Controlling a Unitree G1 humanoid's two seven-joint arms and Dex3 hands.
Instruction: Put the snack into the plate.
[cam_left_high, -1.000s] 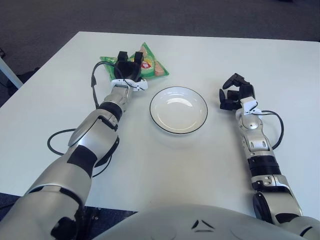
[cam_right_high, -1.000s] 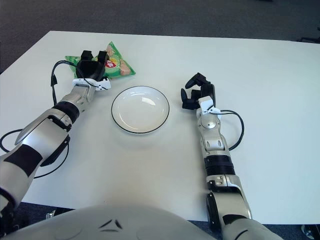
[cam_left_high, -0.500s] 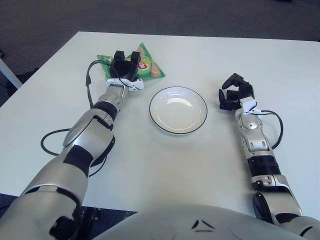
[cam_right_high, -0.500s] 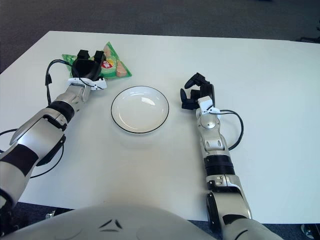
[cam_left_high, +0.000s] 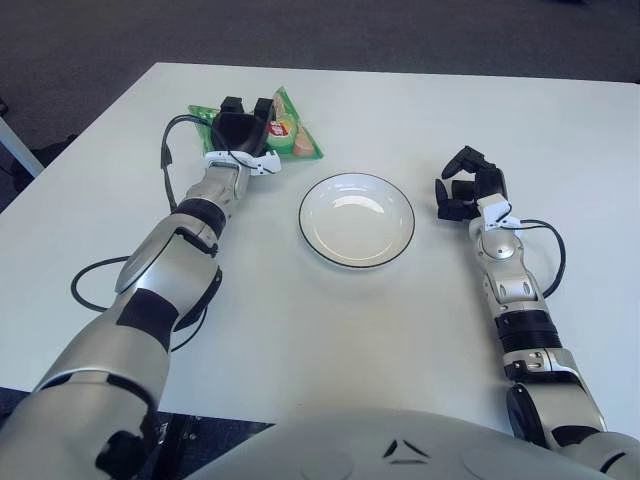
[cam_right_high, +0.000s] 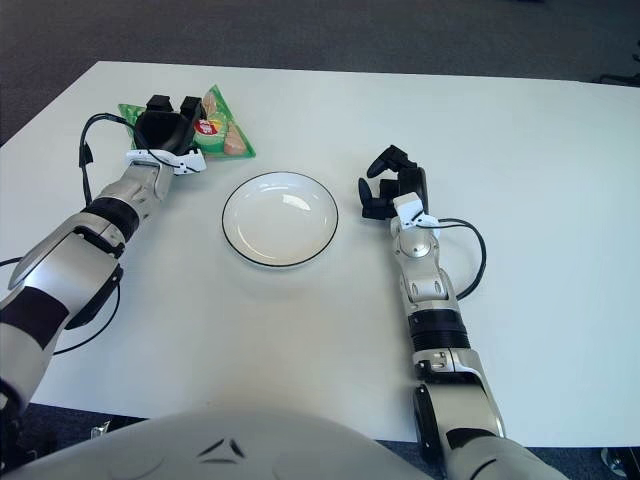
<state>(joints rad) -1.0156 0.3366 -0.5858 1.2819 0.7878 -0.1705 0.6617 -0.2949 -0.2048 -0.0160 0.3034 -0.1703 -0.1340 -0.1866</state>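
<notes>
The snack is a green bag (cam_left_high: 296, 137) with a red and yellow label, lying on the white table at the far left. My left hand (cam_left_high: 242, 128) lies over the bag's left part with its fingers closed around it, hiding that part; the bag rests on the table. The white plate (cam_left_high: 357, 219) with a dark rim is empty and sits at the table's middle, to the right of and nearer than the bag. My right hand (cam_left_high: 466, 186) rests on the table right of the plate, fingers relaxed, holding nothing.
Black cables loop on the table beside my left forearm (cam_left_high: 100, 285) and by my right wrist (cam_left_high: 553, 250). The table's far edge (cam_left_high: 400, 72) runs just behind the bag. Dark carpet lies beyond it.
My left hand and the snack bag have slid together a little to the left and away from the plate. The right hand has barely moved.
</notes>
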